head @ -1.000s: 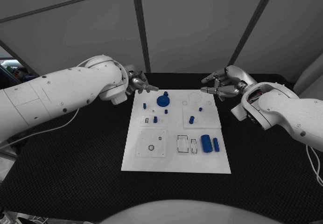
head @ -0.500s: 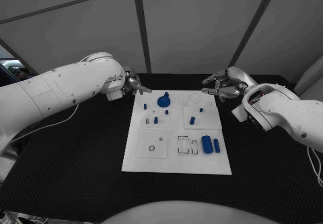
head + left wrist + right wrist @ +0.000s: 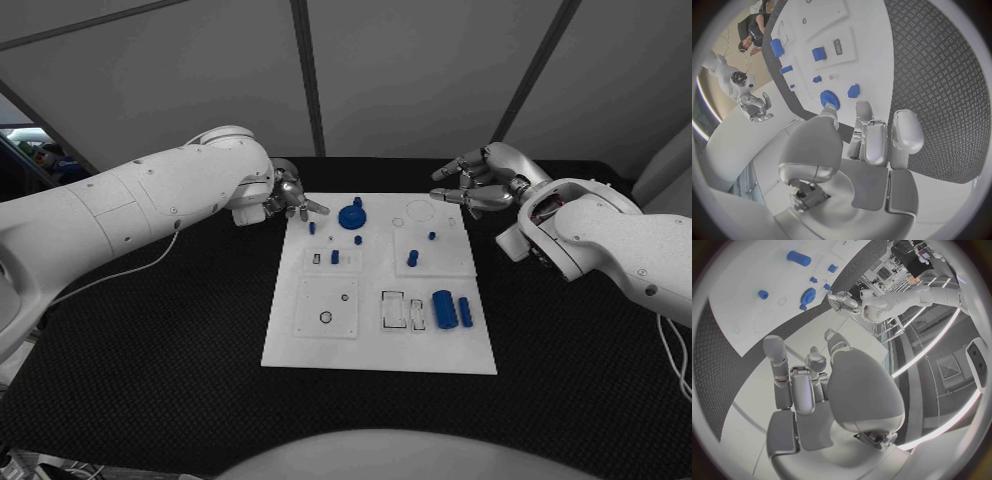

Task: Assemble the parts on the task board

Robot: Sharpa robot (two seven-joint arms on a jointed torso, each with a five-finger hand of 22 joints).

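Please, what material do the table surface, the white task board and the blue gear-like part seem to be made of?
The table looks covered in black rubber or textured matting: a fine raised pattern shows in the left wrist view, with a matte finish. The task board seems to be rigid white plastic, smooth with cut recesses. The blue gear-like part looks like moulded or printed plastic, uniform blue and dull; which one I cannot tell.

Smooth white task board (image 3: 378,340) lies on rough, textured black table (image 3: 159,350).
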